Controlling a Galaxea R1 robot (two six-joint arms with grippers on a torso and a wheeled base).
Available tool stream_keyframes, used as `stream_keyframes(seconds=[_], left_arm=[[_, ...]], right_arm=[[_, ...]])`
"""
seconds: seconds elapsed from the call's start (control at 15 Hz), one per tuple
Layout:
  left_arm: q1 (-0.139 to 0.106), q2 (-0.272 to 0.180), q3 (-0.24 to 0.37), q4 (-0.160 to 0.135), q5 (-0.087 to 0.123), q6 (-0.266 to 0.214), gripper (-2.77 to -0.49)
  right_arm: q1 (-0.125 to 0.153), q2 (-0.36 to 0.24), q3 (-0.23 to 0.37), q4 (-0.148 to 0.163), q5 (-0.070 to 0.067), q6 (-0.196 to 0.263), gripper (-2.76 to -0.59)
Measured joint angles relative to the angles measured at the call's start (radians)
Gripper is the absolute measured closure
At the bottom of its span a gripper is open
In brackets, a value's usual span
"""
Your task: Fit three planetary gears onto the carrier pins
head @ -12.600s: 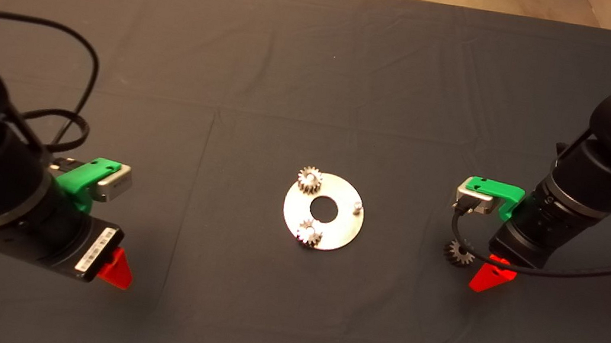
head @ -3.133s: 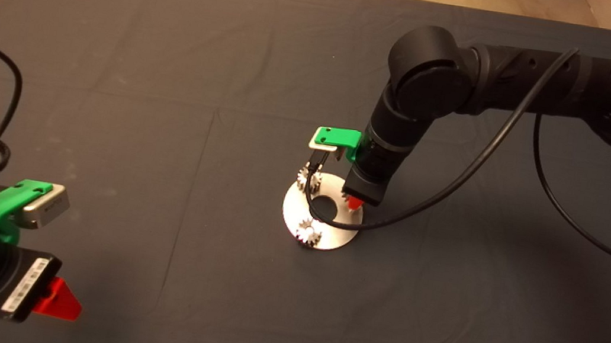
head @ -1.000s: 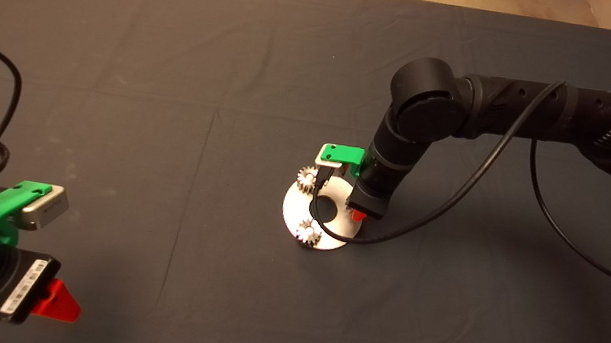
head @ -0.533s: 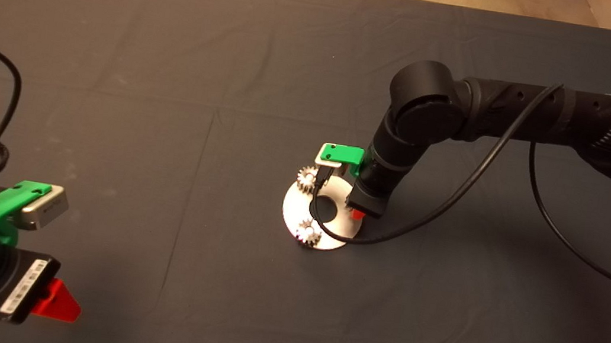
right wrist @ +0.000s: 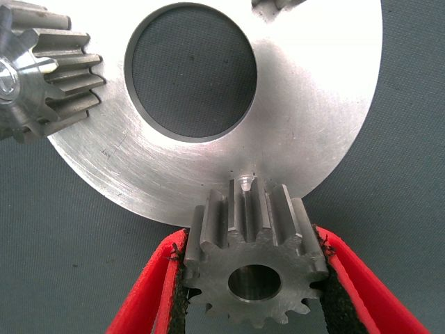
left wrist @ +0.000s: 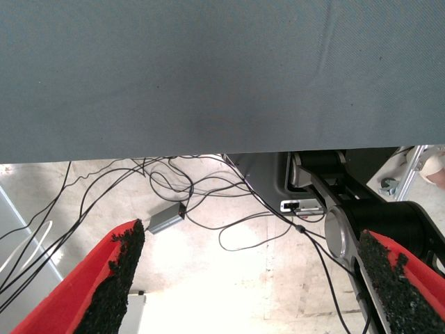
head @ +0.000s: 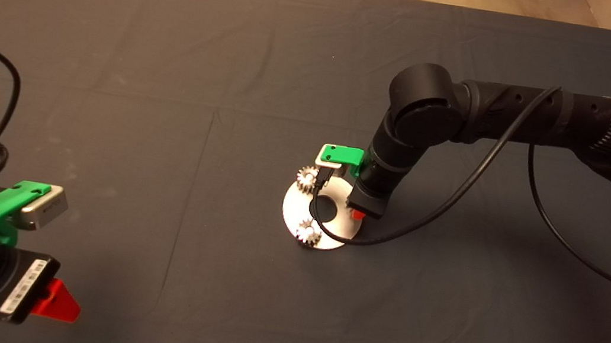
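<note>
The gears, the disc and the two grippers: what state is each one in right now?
Third gear: clamped in the right gripper, not yet on its pin.
Two other gears: seated on pins.
Free pin: bare, beside the held gear.
Disc: flat on the mat.
Right gripper: shut on the gear.
Left gripper: open, parked at the mat's lower left.

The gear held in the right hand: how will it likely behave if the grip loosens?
The third gear looks like solid steel, so probably rigid and heavy for its size. The right hand pinches it across its teeth, which likely resists slipping. Freed off the carrier pin, it might roll on the disc.
</note>
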Motion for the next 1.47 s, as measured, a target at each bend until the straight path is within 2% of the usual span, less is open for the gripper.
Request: stream_keyframes(seconds=[0.47,0.87,1.13,1.33,1.47], left_arm=[[0.0,0.0,0.007,0.0,0.0,0.0,-2.18],[0.0,0.0,0.007,0.0,0.0,0.0,-2.18],[0.0,0.0,0.007,0.0,0.0,-0.001,-2.18],[0.0,0.0,0.008,0.0,0.0,-0.001,-2.18],[0.0,0.0,0.008,0.0,0.0,-0.001,-2.18]], right_arm=[[0.0,0.003,0.003,-0.01,-0.003,0.0,-1.1],[-0.016,0.002,0.025,-0.041,-0.011,0.0,-1.13],[-0.016,0.002,0.032,-0.046,-0.011,0.0,-1.18],[-0.013,0.0,0.039,-0.048,-0.005,0.0,-1.27],[-0.014,0.0,0.04,-0.048,-0.001,0.0,-1.46]])
